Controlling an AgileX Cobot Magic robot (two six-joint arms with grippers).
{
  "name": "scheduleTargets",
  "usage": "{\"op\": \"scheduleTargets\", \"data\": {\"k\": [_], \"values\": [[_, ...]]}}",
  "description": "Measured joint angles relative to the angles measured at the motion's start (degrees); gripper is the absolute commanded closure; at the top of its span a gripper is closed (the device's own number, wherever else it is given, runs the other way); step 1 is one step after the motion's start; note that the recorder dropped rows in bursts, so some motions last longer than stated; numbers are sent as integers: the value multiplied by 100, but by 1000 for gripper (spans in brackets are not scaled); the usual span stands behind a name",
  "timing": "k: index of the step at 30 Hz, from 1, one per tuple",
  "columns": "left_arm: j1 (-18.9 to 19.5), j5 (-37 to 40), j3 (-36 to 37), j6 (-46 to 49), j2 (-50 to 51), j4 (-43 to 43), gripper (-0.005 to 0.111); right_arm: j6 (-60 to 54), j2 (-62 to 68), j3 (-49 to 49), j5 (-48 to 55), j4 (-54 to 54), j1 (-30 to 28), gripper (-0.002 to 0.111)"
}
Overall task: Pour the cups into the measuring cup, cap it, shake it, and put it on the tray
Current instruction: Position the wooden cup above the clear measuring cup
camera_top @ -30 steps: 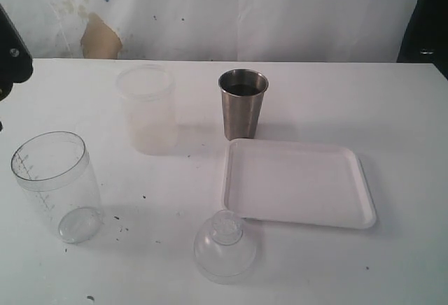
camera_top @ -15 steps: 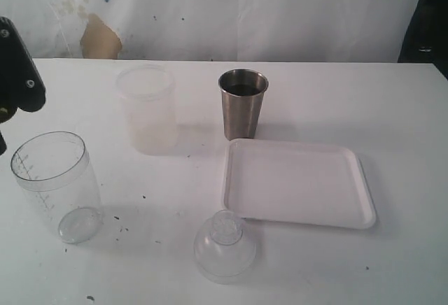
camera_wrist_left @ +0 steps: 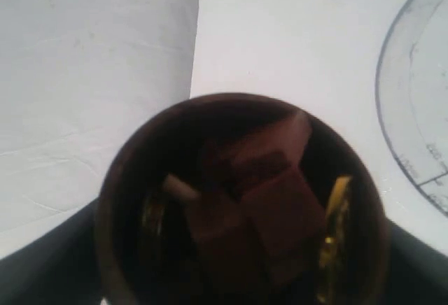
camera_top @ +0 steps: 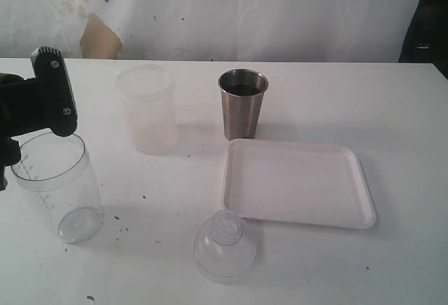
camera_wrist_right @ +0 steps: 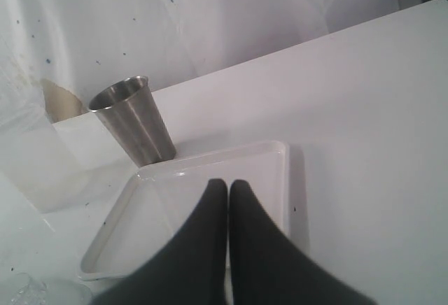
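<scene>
The brown wooden cup (camera_wrist_left: 241, 207) fills the left wrist view, its dark inside holding reddish-brown chunks, and dark gripper parts flank it. My left gripper (camera_top: 35, 109) is shut on this cup at the table's left edge, just above the rim of the clear measuring cup (camera_top: 54, 182), whose marked rim (camera_wrist_left: 413, 109) shows beside the wooden cup. The steel tumbler (camera_top: 242, 103) stands upright behind the white tray (camera_top: 297, 210). My right gripper (camera_wrist_right: 228, 182) is shut with nothing in it, held up in front of the tray (camera_wrist_right: 280, 161), short of it. The exterior view does not show it.
A frosted whitish plastic cup (camera_top: 145, 109) stands between the measuring cup and the tumbler. A clear domed lid (camera_top: 225, 245) lies on the table in front of the tray's left corner. A white wall backs the table.
My left arm has come in from the left edge, moving right until it hangs over the measuring cup's rim. Nothing else has moved.
</scene>
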Motion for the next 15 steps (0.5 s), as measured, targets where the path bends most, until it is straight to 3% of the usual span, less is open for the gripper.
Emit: {"op": "scheduleTargets", "data": {"k": [7, 15], "values": [[-389, 465, 0, 125, 0, 355, 107, 0, 0, 0, 0, 0, 0, 108], [-424, 737, 0, 539, 0, 411, 107, 0, 0, 0, 0, 0, 0, 108]]}}
